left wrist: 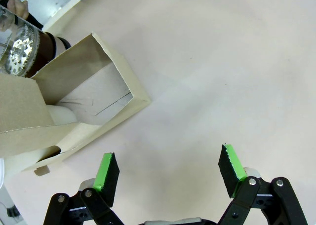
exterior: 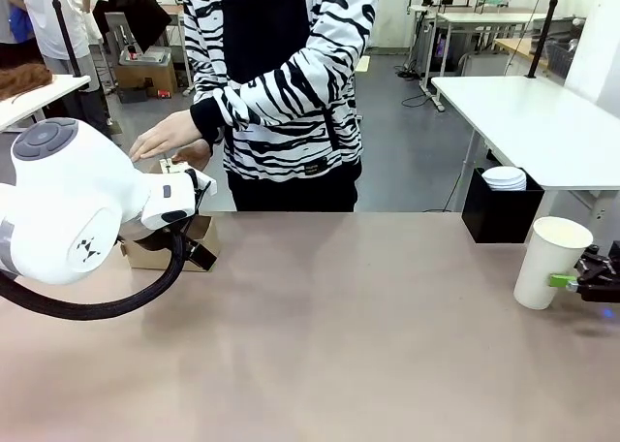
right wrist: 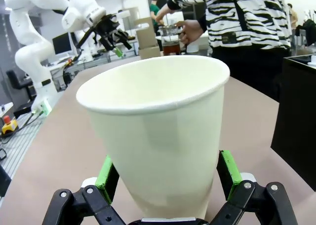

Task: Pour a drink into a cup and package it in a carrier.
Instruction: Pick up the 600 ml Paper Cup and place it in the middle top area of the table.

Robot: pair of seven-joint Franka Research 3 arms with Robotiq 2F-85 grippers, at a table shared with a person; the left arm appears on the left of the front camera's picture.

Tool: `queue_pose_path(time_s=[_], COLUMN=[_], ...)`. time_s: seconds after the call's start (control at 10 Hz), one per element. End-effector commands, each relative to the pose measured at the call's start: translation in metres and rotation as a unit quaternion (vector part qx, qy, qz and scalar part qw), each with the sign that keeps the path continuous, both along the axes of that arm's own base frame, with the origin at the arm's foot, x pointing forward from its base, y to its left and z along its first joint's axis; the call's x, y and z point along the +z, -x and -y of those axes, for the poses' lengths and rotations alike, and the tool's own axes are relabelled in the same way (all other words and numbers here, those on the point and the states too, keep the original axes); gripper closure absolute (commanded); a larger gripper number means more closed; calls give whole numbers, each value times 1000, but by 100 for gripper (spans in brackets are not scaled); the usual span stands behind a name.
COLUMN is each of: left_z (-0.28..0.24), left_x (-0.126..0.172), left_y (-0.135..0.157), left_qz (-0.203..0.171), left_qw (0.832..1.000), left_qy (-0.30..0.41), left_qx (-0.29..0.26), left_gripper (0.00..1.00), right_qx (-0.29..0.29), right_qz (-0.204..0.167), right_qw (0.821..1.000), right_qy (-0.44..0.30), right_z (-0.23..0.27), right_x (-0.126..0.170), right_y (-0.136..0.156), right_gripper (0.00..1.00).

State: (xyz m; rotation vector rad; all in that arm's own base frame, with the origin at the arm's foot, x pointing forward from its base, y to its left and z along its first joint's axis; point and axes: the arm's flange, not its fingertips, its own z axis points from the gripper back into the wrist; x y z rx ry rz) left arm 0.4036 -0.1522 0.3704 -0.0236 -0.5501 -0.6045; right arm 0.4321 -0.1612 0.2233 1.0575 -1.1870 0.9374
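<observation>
A white paper cup (right wrist: 153,136) stands empty on the table at the right edge (exterior: 550,261). My right gripper (right wrist: 168,158) is open, with one green pad on each side of the cup's lower wall (exterior: 559,280). At the far left the brown cardboard carrier (left wrist: 94,94) lies on the table, partly hidden by my left arm (exterior: 145,256). My left gripper (left wrist: 168,156) hovers open and empty just beside it (right wrist: 118,42). The person holds a glass pitcher of dark drink (right wrist: 171,43) behind the carrier (left wrist: 29,50).
The person in a striped top (exterior: 281,83) stands at the far side, both hands (exterior: 165,135) over the carrier's end. A black box topped with white lids (exterior: 502,205) sits on the table's back right edge. Bare tan tabletop (exterior: 358,316) lies between the arms.
</observation>
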Motion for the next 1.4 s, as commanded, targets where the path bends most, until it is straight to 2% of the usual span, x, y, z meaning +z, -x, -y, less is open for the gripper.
queue_pose_path(time_s=[0.0,0.3,0.4,0.5,0.6,1.1,1.3], left_z=[0,0,0,0,0,0,0], left_x=[0,0,0,0,0,0,0], left_y=[0,0,0,0,0,0,0], left_qz=[0,0,0,0,0,0,0], left_qw=[1000,1000,1000,1000,1000,1000,1000], left_qy=[1,1,1,1,1,1,1], left_qx=[0,0,0,0,0,0,0], left_gripper=[0,0,0,0,0,0,0], right_qx=[-9,-9,-8,-8,6,6,-26], right_qz=[12,6,7,-10,-1,-4,-3], right_qw=[1000,1000,1000,1000,1000,1000,1000], right_qy=[3,2,2,-7,-1,-2,-15], right_z=[-20,-35,-36,-31,-31,-31,-46], right_x=[-1,-7,-11,-11,-6,-9,39], right_y=[-4,-12,-14,-14,-13,-13,-5], right_gripper=[0,0,20,20,20,20,20])
